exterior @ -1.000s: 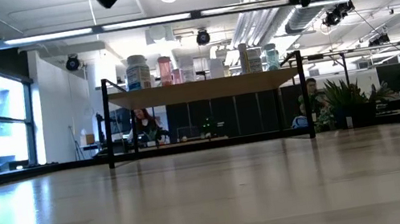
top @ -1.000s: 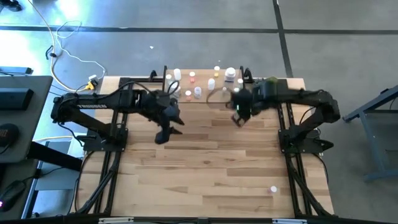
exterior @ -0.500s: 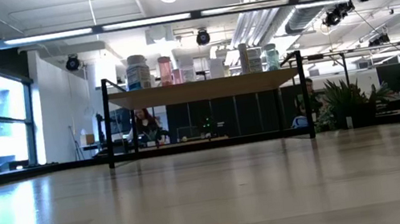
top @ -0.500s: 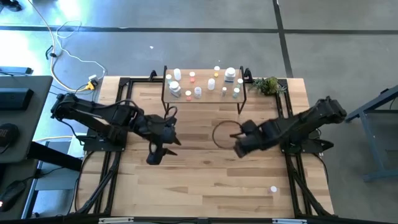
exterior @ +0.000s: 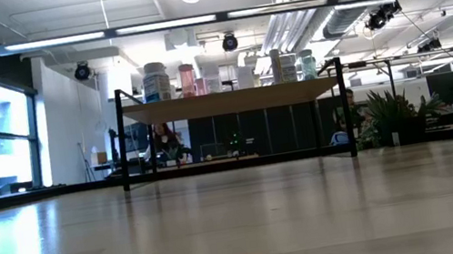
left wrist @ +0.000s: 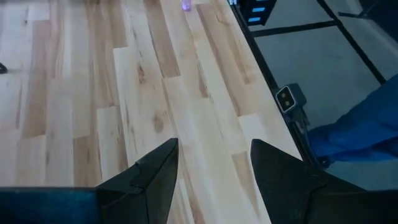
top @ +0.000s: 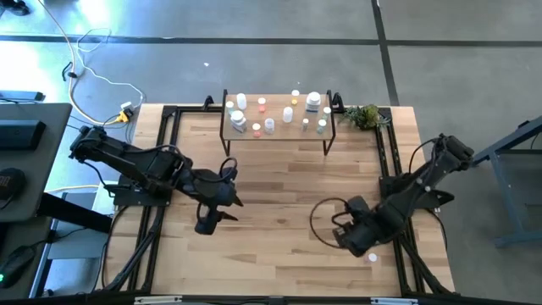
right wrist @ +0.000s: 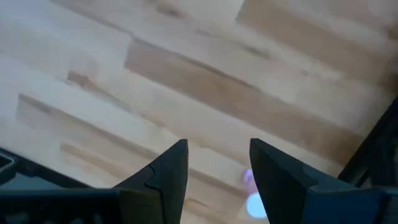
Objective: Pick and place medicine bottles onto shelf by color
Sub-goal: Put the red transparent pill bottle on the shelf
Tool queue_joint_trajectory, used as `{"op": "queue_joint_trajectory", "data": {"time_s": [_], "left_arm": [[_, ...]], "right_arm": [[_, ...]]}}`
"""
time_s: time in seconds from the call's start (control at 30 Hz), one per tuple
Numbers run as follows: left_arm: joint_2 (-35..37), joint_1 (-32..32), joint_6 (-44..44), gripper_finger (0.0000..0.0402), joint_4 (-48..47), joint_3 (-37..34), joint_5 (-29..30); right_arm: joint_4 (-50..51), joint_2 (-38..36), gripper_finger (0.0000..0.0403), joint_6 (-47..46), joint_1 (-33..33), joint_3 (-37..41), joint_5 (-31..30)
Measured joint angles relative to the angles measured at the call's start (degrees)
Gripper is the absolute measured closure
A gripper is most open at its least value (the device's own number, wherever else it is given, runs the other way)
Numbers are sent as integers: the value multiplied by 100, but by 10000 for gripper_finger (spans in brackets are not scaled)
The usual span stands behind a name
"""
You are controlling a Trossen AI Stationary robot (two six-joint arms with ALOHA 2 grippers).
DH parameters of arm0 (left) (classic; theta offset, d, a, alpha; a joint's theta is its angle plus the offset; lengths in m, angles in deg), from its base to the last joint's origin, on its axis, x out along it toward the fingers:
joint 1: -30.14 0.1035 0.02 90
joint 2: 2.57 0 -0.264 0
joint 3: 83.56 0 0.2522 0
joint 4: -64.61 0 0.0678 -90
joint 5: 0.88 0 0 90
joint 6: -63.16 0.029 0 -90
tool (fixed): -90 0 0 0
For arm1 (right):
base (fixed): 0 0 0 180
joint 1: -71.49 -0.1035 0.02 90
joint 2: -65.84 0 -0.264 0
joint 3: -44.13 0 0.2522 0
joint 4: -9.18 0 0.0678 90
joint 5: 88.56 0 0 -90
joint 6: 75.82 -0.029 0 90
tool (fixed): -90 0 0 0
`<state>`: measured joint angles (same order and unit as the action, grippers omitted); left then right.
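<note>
The shelf [top: 278, 129] stands at the table's far middle on thin black legs, with several medicine bottles [top: 292, 113] upright on its board; the low view shows them in a row [exterior: 227, 76]. One white-capped pink bottle [top: 371, 257] is on the table near the right front corner. My right gripper [top: 351, 237] hangs open just left of and above it, pointing down; in its wrist view the bottle [right wrist: 251, 190] shows below, by one fingertip. My left gripper [top: 206, 222] is open over the table's left middle, with nothing between its fingers [left wrist: 214, 146].
A green plant sprig [top: 366, 115] lies at the far right beside the shelf. Black frame rails [top: 161, 212] run along both sides of the table. Bare wood [exterior: 243, 226] lies between the two arms and in front of the shelf.
My right gripper has swung from beside the shelf toward the table's near right corner, sinking and rolling about its own axis, and now hangs by the white-capped pink bottle. My left gripper has moved toward the near edge. Both have left the low view.
</note>
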<state>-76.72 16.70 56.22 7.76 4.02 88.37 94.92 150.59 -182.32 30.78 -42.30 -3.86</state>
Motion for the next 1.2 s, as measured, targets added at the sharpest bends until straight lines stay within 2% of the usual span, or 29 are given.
{"op": "queue_joint_trajectory", "data": {"time_s": [0.27,0.7,1.2], "left_arm": [[0,-171,-145,209,1,0,19],[0,-216,-147,209,2,-1,19],[0,-216,-329,209,2,-2,18]], "right_arm": [[-548,0,240,-1087,-805,319,5],[-538,195,240,-2423,-1632,422,375],[-657,796,240,-2479,-1833,422,556]]}}
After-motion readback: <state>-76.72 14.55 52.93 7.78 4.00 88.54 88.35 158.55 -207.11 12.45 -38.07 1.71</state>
